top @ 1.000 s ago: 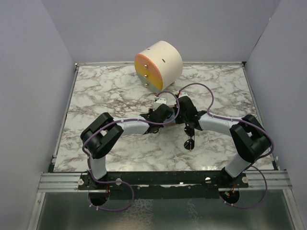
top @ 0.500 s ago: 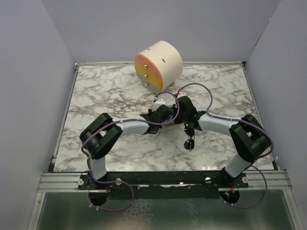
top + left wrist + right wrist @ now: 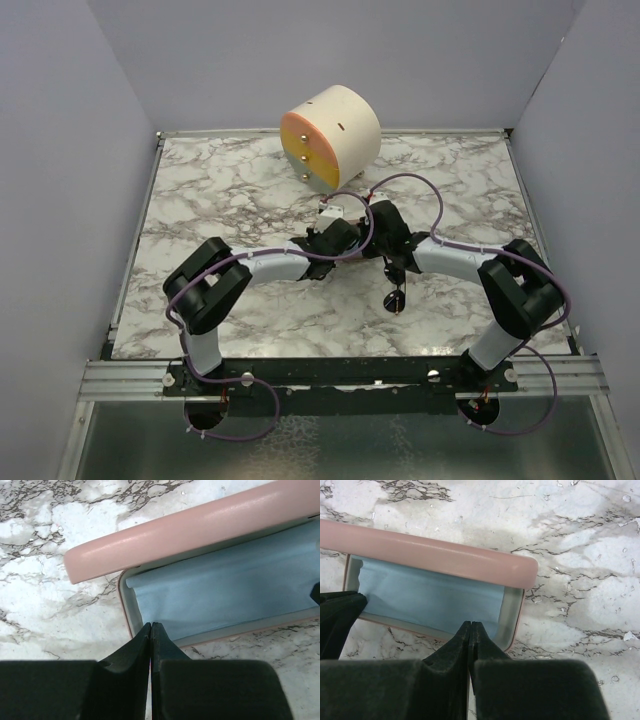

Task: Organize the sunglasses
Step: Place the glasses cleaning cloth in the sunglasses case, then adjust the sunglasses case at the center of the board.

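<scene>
Marble-patterned desk (image 3: 220,190) between grey walls carries everything; both arms meet near its middle. Starting at the tips, the left fingers (image 3: 132,647) are pressed together with no gap visible; they rest at the near wall of the pink case (image 3: 190,527), close to its left end, and I cannot tell whether they nip that thin wall. The right fingers (image 3: 487,652) are pressed together too and hold nothing that I can see; their tips sit at the same near wall, toward the right end. Between them the case stands open, its lid tipped to the far side, and the blue cloth (image 3: 225,590) lies flat inside. As for the sunglasses (image 3: 396,298), they are not in the case; they seem to lie on the desk just near of the right wrist, apart from both pairs of fingers; only the top view shows them, small and dark. Far behind stands a cream drum (image 3: 330,135) with an orange face.

I judge the sunglasses to be very light, with a thin frame that bends easily and smooth lenses that slip and scratch; a gentle pinch should be enough. The best hold seems to be the bridge or a frame corner by the hinge, not a lens; because they lie low, the fingers would have to come almost down to the marble.
</scene>
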